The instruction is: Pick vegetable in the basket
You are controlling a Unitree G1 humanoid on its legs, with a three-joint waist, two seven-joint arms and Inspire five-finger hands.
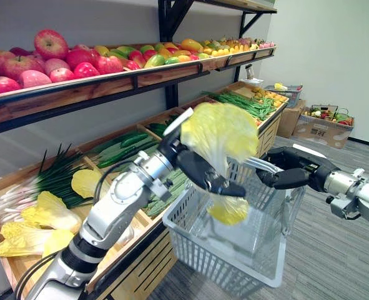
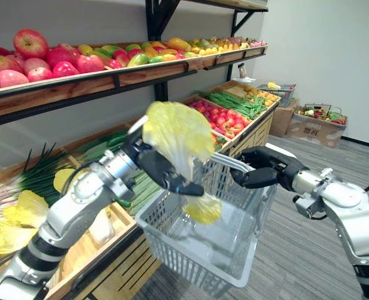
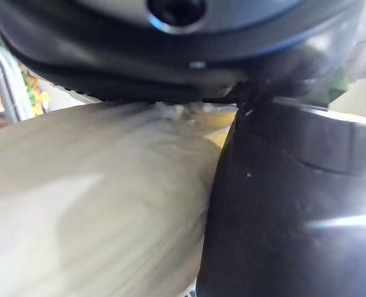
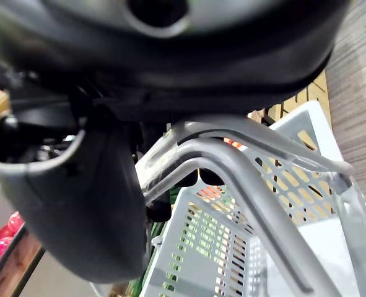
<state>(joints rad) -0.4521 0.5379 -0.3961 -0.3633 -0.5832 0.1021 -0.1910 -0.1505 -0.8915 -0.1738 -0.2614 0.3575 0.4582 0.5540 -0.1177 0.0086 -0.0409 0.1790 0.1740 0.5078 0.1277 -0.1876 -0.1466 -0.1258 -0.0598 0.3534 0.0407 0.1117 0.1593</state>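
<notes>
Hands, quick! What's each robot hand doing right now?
Left hand: shut on the cabbage, fingers curled round it above the basket.
Right hand: shut on the basket handle.

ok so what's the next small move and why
Probably lower the left hand a little and let go: its fingers are curled round the pale yellow leafy cabbage, which hangs over the grey plastic basket that the right hand holds by its handles.

Cabbage (image 3: 90, 204) in left wrist view is just a pale blur. Left hand (image 1: 204, 173) covers its middle. Right hand (image 2: 262, 170) curls round basket handles (image 4: 251, 135), fingertips hidden behind them. Far box (image 1: 318, 131) contents too small to tell.
</notes>
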